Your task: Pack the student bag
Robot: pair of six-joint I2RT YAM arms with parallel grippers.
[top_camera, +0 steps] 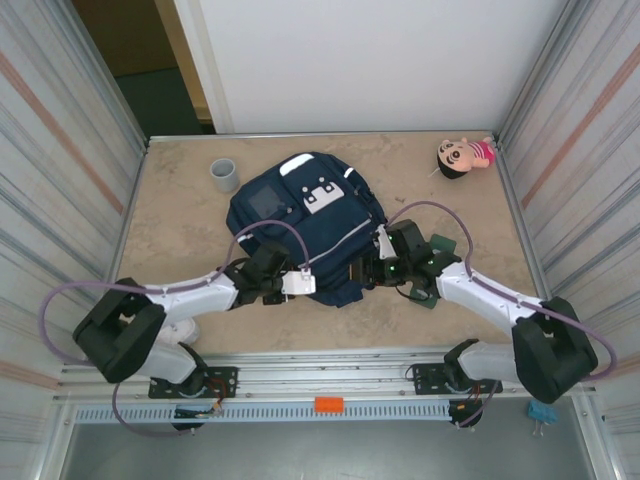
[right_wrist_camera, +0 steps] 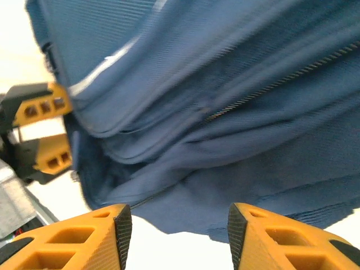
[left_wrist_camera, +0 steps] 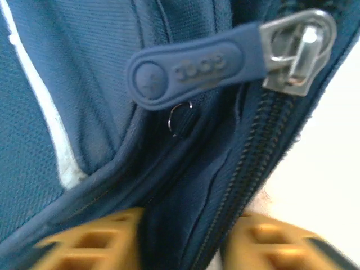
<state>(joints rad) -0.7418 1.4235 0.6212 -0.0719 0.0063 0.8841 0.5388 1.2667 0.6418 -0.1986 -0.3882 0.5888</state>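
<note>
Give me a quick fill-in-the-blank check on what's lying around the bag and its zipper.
The grey cylindrical cup stands on the beige table to the ___ of the navy blue fabric backpack.
The small doll with black hair and a pink top lies in the far ___ corner of the table.
In the left wrist view, the navy rubber zipper tab is attached to a ___ metal slider.
Missing words: left; right; silver.

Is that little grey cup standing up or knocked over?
Upright: the grey cup stands on its base, round mouth facing up, near the backpack.
</note>
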